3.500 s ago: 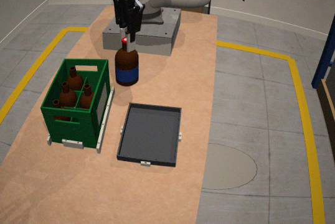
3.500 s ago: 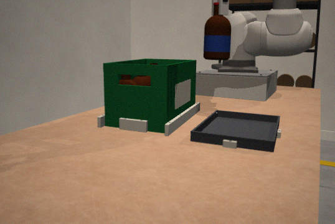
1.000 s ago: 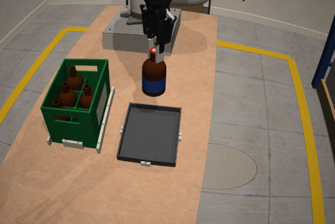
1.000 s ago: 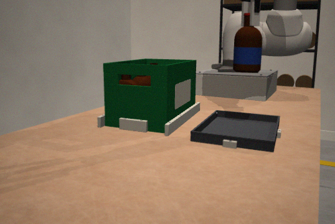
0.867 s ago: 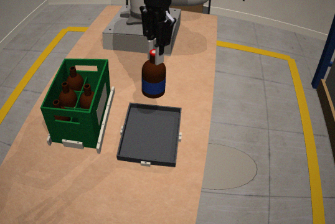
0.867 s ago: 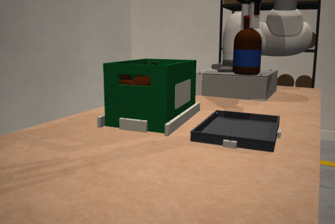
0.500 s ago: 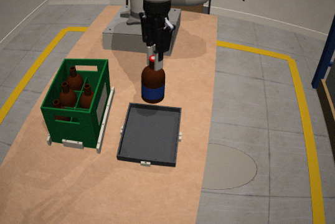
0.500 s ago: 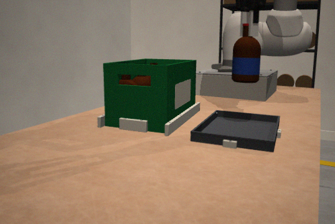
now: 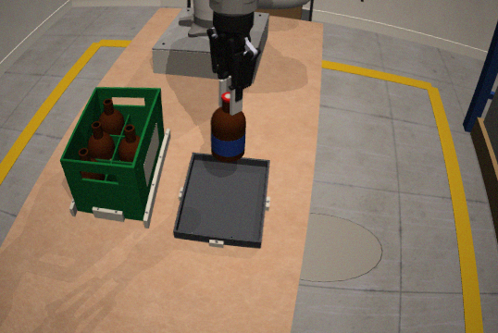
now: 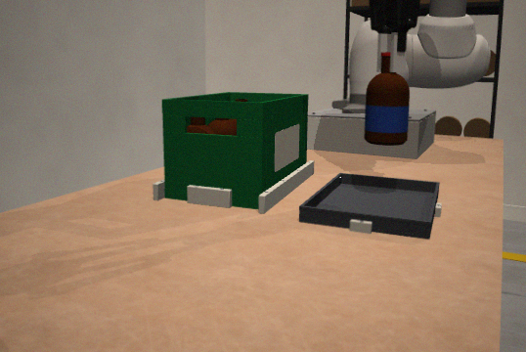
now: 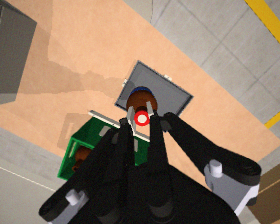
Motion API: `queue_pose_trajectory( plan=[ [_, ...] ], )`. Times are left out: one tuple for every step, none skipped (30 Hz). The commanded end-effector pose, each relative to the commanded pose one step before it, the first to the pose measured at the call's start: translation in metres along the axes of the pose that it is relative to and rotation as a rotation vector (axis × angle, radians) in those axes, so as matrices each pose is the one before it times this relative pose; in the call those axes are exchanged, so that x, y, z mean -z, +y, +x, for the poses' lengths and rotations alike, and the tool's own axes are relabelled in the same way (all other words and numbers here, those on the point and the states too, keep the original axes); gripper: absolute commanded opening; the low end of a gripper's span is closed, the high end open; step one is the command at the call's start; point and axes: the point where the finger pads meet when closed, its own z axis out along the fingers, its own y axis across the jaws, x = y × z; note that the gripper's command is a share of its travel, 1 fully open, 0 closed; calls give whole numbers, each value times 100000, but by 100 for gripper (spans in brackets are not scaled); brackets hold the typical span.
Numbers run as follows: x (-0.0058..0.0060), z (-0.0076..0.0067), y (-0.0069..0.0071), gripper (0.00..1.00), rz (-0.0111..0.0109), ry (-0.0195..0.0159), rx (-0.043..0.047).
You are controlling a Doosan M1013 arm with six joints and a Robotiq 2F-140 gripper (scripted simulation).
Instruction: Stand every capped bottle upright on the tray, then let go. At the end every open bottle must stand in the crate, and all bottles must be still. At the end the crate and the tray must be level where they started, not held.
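My gripper point(image 9: 230, 95) is shut on the neck of a brown bottle point(image 9: 228, 137) with a red cap and a blue label. The bottle hangs upright in the air above the far end of the dark grey tray point(image 9: 223, 199). It also shows in the exterior view point(image 10: 386, 106), well above the tray point(image 10: 372, 203), and in the wrist view point(image 11: 142, 118) between my fingers. Four open brown bottles point(image 9: 108, 137) stand in the green crate point(image 9: 115, 153), to the left of the tray.
The robot's grey base block point(image 9: 208, 44) stands at the far end of the table. Small pale stops sit against the crate and the tray edges. A shelf stands behind the arm point(image 10: 469, 6). Yellow floor lines run around the table.
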Motion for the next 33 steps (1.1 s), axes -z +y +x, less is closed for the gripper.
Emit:
queue_pose_trajectory(
  plan=[
    [-446, 20, 3, 0, -27, 1, 2],
    [0, 0, 0, 0, 0, 0, 0],
    [-48, -11, -7, 0, 9, 5, 1],
    [-200, -8, 0, 0, -1, 0, 0],
    [-200, -8, 0, 0, -1, 0, 0],
    [-200, -8, 0, 0, -1, 0, 0],
    [-200, -8, 0, 0, -1, 0, 0],
    [-200, -8, 0, 0, -1, 0, 0],
    [-200, -8, 0, 0, -1, 0, 0],
    [-200, -8, 0, 0, -1, 0, 0],
    [-200, -8, 0, 0, -1, 0, 0],
    [-200, -8, 0, 0, -1, 0, 0],
    [-200, -8, 0, 0, -1, 0, 0],
    [-200, -8, 0, 0, -1, 0, 0],
    [-200, -8, 0, 0, -1, 0, 0],
    [-200, -8, 0, 0, -1, 0, 0],
    [-200, -8, 0, 0, -1, 0, 0],
    [0, 0, 0, 0, 0, 0, 0],
    [0, 0, 0, 0, 0, 0, 0],
    [-47, 12, -6, 0, 8, 3, 1],
    [-200, 3, 0, 0, -1, 0, 0],
    [-200, 3, 0, 0, -1, 0, 0],
    [-200, 3, 0, 0, -1, 0, 0],
    [-200, 3, 0, 0, -1, 0, 0],
    [-200, 3, 0, 0, -1, 0, 0],
    [-200, 3, 0, 0, -1, 0, 0],
    [-200, 3, 0, 0, -1, 0, 0],
    [-200, 3, 0, 0, -1, 0, 0],
    [-200, 3, 0, 0, -1, 0, 0],
    [-200, 3, 0, 0, -1, 0, 0],
    [-200, 3, 0, 0, -1, 0, 0],
    [-200, 3, 0, 0, -1, 0, 0],
    [-200, 3, 0, 0, -1, 0, 0]
  ],
)
